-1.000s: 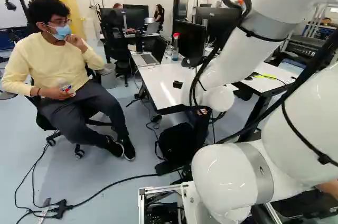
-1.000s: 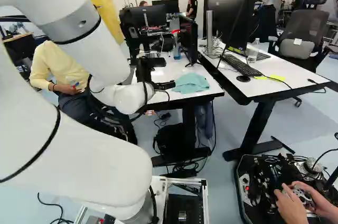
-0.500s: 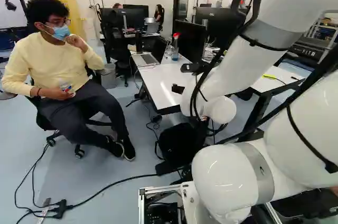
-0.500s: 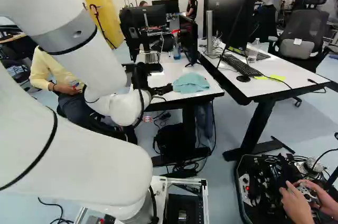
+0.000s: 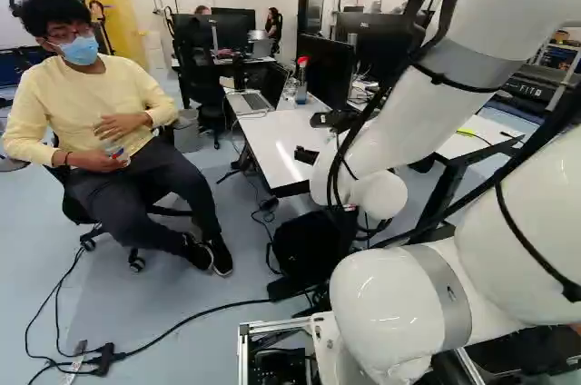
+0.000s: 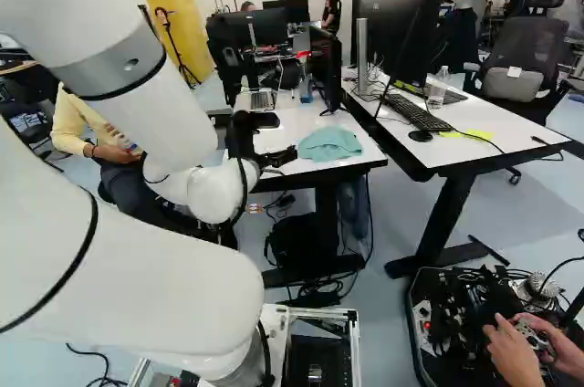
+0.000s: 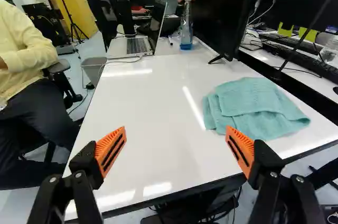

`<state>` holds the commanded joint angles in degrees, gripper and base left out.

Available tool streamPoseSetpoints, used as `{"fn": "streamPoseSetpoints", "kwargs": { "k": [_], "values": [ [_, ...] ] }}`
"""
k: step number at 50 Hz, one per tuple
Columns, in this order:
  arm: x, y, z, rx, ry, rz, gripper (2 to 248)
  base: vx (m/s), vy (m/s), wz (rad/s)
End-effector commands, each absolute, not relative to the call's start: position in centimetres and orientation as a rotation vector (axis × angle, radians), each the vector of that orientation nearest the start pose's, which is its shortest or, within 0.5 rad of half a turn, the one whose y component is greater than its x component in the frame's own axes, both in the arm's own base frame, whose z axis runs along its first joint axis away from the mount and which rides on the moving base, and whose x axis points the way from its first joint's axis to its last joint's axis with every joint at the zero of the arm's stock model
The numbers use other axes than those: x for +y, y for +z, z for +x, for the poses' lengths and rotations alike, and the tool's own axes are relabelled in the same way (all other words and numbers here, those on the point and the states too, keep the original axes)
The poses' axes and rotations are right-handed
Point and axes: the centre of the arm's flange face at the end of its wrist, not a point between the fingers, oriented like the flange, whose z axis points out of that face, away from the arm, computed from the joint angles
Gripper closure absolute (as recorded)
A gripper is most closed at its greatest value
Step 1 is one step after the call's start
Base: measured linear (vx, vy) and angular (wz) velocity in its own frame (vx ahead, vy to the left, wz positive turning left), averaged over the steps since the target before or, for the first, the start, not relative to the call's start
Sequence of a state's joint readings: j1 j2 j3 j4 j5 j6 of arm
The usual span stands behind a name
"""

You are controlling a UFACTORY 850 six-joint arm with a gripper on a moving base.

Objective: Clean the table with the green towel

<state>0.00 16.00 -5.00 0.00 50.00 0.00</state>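
Well, from left to right, a grey bin (image 5: 186,133) stood on the floor near the far left side of the white counter (image 5: 280,135). On that counter, towards its far end, sat an open laptop (image 5: 243,103). The white arm (image 6: 151,99) reached in over the near edge, and its black hand (image 6: 281,158) was low over the counter's near part. The orange pads (image 7: 111,150) stood wide apart, with nothing gripped between them; only bare white counter showed through the gap in the wrist view. A black bag (image 6: 297,241) lay on the floor below

Next came an upright spray bottle (image 6: 306,90) with a red head and blue liquid at the bottom, past the laptop and near a black monitor (image 7: 224,12) at the counter's side. The green towel (image 6: 329,143) lay loosely folded on the counter's near right part, nearer the right finger than the left and a little ahead of it; whether that finger touched the cloth I could not tell. Past the towel was a second counter (image 6: 493,145), bearing a black keyboard (image 6: 415,111), a dark mouse (image 6: 421,136) and, beside them, a yellow strip (image 6: 470,134). Behind it stood an office chair (image 6: 520,58)
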Motion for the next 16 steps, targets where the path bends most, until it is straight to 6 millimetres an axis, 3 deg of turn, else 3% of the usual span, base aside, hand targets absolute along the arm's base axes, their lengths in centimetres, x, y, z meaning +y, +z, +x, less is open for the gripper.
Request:
{"fn": "streamPoseSetpoints", "kwargs": {
  "k": [16],
  "values": [
    [0.0,36.56,27.03,0.0,-1.824,-2.558,3,0.0,0.0,0.0]
  ]
}}
